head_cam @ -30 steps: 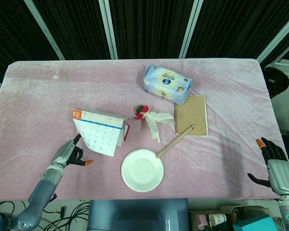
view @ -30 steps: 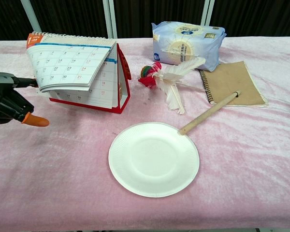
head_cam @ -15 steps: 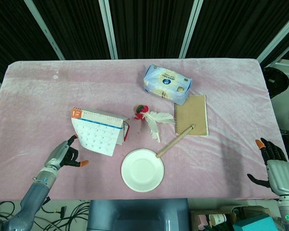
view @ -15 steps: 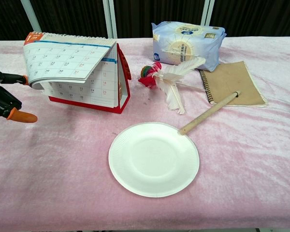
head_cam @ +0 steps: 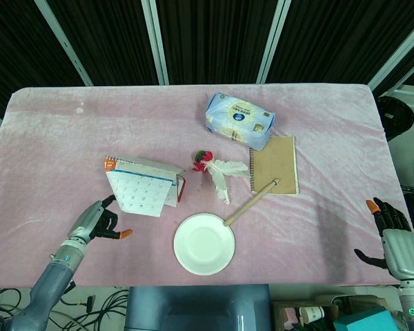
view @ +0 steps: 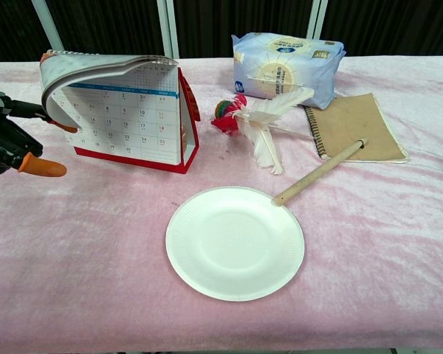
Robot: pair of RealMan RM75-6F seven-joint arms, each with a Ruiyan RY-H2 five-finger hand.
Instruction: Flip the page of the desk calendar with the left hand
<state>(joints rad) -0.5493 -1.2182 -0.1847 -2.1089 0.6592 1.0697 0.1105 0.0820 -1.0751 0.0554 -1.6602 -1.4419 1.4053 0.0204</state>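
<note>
The desk calendar (head_cam: 141,194) (view: 125,125) stands on its red base at the left of the pink table. Its front page (view: 96,68) is lifted and curls up over the spiral binding, so the sheet beneath shows. My left hand (head_cam: 95,223) (view: 6,141) is just left of the calendar with its fingers apart. One orange fingertip (view: 65,126) reaches under the lifted page's free edge; the thumb points away below it. My right hand (head_cam: 398,241) hangs off the table's right front corner with fingers spread and holds nothing; the chest view does not show it.
A white paper plate (head_cam: 204,243) (view: 235,242) lies near the front edge. A wooden stick (view: 317,173), a feather shuttlecock (view: 255,118), a brown notebook (view: 358,125) and a tissue pack (view: 284,66) lie right of the calendar.
The front page has risen from hanging flat-out to curling over the binding, uncovering the sheet beneath. My left hand rose slightly. The right hand has not moved.
</note>
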